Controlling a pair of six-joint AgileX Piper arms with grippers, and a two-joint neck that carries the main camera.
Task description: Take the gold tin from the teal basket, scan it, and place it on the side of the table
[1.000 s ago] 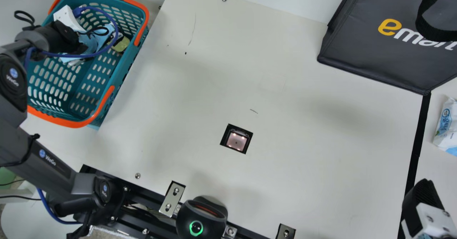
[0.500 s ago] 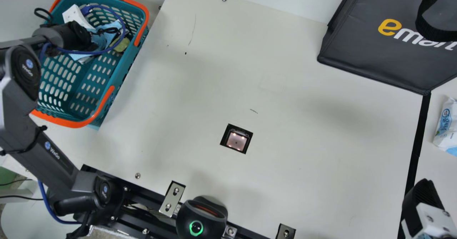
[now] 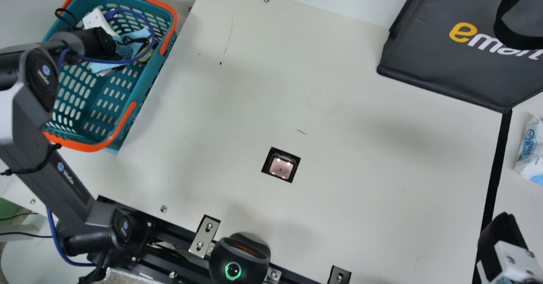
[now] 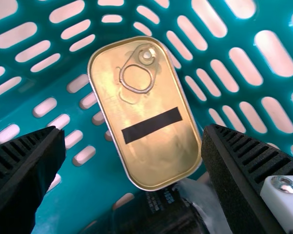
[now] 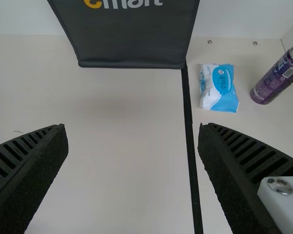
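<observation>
The gold tin [image 4: 154,153] lies beyond the left gripper [image 3: 125,51], fingers [image 4: 251,158] spread wide, empty; the right gripper [image 3: 504,235] gapes, empty.

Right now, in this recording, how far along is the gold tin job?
Only the approach looks done: my left gripper is at the teal basket, open, with the gold tin in view between its fingers. Nothing is in hand. Left: grasp and lift the tin, scan it, likely at the lit window in the table, then set it at the table's side.
</observation>
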